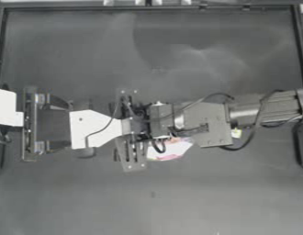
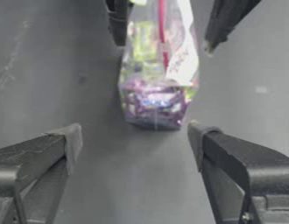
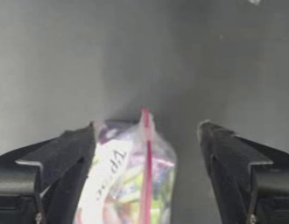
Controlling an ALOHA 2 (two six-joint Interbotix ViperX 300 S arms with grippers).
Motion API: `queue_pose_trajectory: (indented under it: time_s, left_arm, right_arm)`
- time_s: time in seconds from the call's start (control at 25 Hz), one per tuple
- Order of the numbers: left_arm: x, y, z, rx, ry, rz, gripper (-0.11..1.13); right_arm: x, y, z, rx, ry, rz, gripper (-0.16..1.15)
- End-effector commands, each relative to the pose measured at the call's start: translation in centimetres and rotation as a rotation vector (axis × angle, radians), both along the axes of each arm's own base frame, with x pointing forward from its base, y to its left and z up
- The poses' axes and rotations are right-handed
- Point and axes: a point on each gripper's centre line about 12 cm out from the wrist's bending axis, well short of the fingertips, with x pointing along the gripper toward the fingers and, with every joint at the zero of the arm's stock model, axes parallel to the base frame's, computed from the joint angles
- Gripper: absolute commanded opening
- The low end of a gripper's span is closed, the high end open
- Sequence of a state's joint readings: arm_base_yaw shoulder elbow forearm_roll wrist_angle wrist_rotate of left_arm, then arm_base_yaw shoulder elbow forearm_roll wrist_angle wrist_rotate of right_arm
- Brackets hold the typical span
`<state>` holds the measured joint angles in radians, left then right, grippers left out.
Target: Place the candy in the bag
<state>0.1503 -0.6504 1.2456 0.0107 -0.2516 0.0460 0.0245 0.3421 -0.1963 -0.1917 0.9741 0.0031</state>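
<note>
Mid-table, the right gripper (image 3: 146, 131), jaws released, straddles the bag (image 2: 158, 74), probably to grasp it, while the left gripper (image 2: 134, 135) waits just left, open.

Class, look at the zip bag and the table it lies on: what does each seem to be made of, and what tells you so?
The bag looks like thin, clear, glossy plastic film: colourful sweets show through it, and a pink-red strip runs along its mouth. The table seems a hard, dark, matte surface with pale scuff marks; whether it is metal, laminate or painted board cannot be told.
</note>
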Motion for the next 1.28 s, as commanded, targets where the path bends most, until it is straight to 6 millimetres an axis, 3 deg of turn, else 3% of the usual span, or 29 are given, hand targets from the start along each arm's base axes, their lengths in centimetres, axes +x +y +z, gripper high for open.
queue_pose_trajectory:
  time_s: [0.04, 0.44, 0.8, 1.28]
  left_arm:
    - [0.25, 0.04, 0.47, 0.003, -0.018, 0.000, 1.01]
    - [0.24, 0.08, 0.47, 0.003, -0.018, 0.002, 1.01]
    - [0.22, 0.07, 0.38, 0.002, -0.015, 0.002, 1.01]
    - [0.22, 0.04, 0.37, 0.004, -0.013, 0.000, 1.01]
  right_arm:
    - [0.09, -0.01, 2.01, -0.008, -0.046, 0.002, 0.97]
    - [0.29, -0.11, 1.63, -0.009, -0.036, -0.002, 0.97]
    - [0.22, -0.07, 1.41, -0.005, -0.019, -0.002, 0.81]
    - [0.62, 0.04, 1.30, -0.004, -0.017, 0.000, 0.79]
